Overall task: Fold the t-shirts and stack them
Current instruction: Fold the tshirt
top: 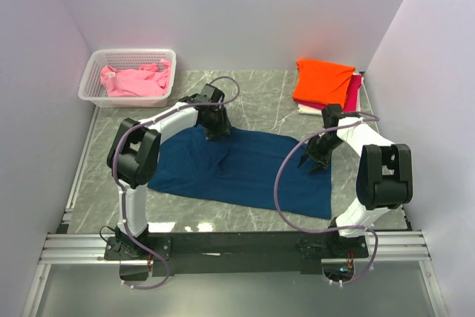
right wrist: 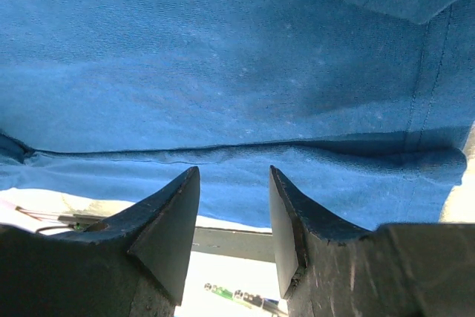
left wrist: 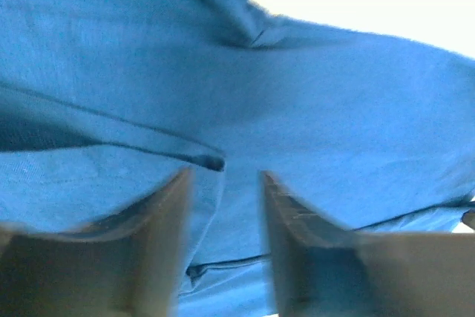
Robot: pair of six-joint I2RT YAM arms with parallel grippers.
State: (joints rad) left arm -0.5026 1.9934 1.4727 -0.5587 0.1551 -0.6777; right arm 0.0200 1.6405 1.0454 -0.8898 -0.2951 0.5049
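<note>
Bolted at the near edge, both arms rise to bent elbows and reach inward over the marble table (top: 267, 98). Left gripper (top: 217, 130) points down at the far edge of the navy t-shirt (top: 245, 168), which lies spread at the table's middle; its fingers (left wrist: 159, 257) stand apart, with cloth showing through the gap. Right gripper (top: 315, 162) tilts down over the shirt's right end, its jaws likewise parted, the hem just beyond the tips. Far right, an orange t-shirt (top: 323, 81) tops a magenta t-shirt (top: 354, 88) and a white t-shirt (top: 308, 109). A pink t-shirt (top: 133, 81) lies crumpled in the white basket (top: 111, 57), far left.
</note>
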